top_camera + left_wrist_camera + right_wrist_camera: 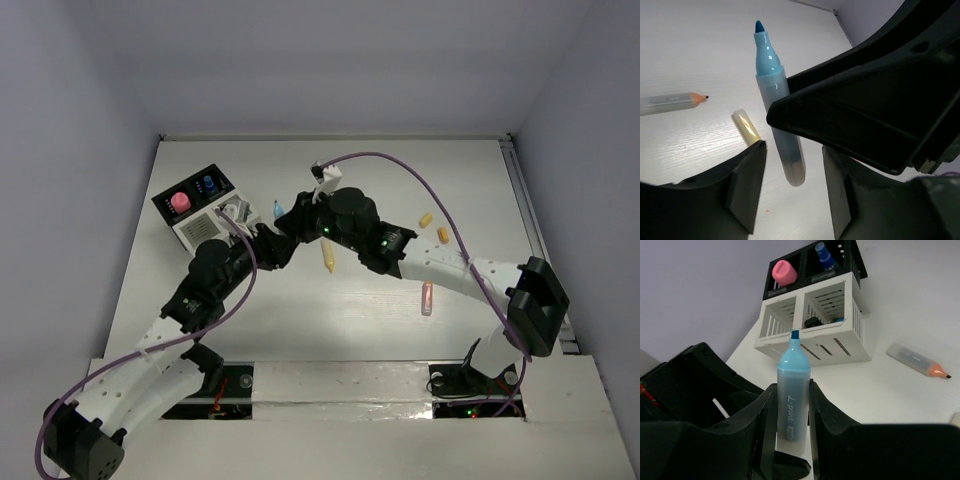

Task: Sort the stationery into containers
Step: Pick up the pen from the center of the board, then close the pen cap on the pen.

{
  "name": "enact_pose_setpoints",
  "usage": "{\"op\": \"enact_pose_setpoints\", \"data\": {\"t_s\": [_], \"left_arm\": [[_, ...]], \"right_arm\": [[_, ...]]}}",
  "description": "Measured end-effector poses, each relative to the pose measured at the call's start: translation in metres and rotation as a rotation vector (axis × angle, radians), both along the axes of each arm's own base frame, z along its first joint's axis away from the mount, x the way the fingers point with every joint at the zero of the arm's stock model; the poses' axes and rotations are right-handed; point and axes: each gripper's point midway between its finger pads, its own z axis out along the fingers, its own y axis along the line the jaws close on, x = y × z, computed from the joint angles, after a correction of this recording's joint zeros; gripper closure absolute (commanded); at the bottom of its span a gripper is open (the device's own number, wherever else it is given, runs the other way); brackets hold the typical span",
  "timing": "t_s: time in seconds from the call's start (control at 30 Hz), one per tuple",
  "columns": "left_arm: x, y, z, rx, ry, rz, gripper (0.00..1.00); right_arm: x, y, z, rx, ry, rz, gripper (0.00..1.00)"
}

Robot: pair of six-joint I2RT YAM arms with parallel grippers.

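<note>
The light blue highlighter (pixel 792 390), clamped in the right gripper (pixel 790 407) near the organizer (pixel 850 347), its end between the parted jaws of the left gripper (pixel 792 200), could be knocked askew or dropped if squeezed off-centre.

Right pincer (pixel 790 397) clamped, left pincer (pixel 792 175) (jaws parted)

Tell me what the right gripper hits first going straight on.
Probably the left gripper's jaws, directly ahead of the right gripper around the end of the light blue highlighter it holds; depth is unclear.
</note>
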Motion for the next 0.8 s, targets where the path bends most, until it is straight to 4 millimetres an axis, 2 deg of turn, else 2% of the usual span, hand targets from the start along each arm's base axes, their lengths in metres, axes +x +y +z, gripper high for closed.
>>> {"op": "enact_pose_setpoints", "data": {"t_s": [0.13, 0.27, 0.33, 0.37, 0.5, 0.6, 0.63, 0.7, 0.73, 0.8], "left_arm": [[0.004, 0.003, 0.0, -0.002, -0.012, 0.032, 0.65], [0.006, 0.006, -0.004, -0.003, -0.01, 0.05, 0.86], [0.006, 0.007, -0.007, -0.001, -0.004, 0.058, 0.92], [0.006, 0.006, -0.008, -0.001, -0.003, 0.055, 1.0], [0.005, 0.005, -0.008, -0.008, -0.01, 0.049, 1.0], [0.002, 0.0, -0.007, -0.016, -0.018, 0.022, 1.0], [0.0, -0.002, -0.006, -0.02, -0.023, 0.011, 1.0], [-0.003, -0.004, -0.005, -0.026, -0.033, -0.004, 1.0], [-0.003, -0.003, -0.006, -0.027, -0.033, -0.001, 1.0], [-0.004, -0.001, -0.012, -0.023, -0.029, 0.003, 1.0]], "right_arm": [[-0.003, 0.0, -0.009, -0.006, 0.018, 0.01, 0.88], [-0.006, 0.0, -0.015, -0.007, 0.029, 0.02, 0.88], [-0.007, 0.0, -0.017, -0.005, 0.035, 0.021, 0.88], [-0.007, -0.001, -0.017, -0.003, 0.035, 0.02, 0.88], [-0.009, -0.004, -0.016, 0.003, 0.036, 0.018, 0.84], [-0.012, -0.01, -0.015, 0.009, 0.04, 0.016, 0.67], [-0.012, -0.014, -0.014, 0.013, 0.044, 0.015, 0.55], [-0.014, -0.023, -0.009, 0.028, 0.052, 0.022, 0.45], [-0.015, -0.03, -0.004, 0.037, 0.051, 0.026, 0.36], [-0.012, -0.046, 0.007, 0.054, 0.04, 0.011, 0.3]]}}
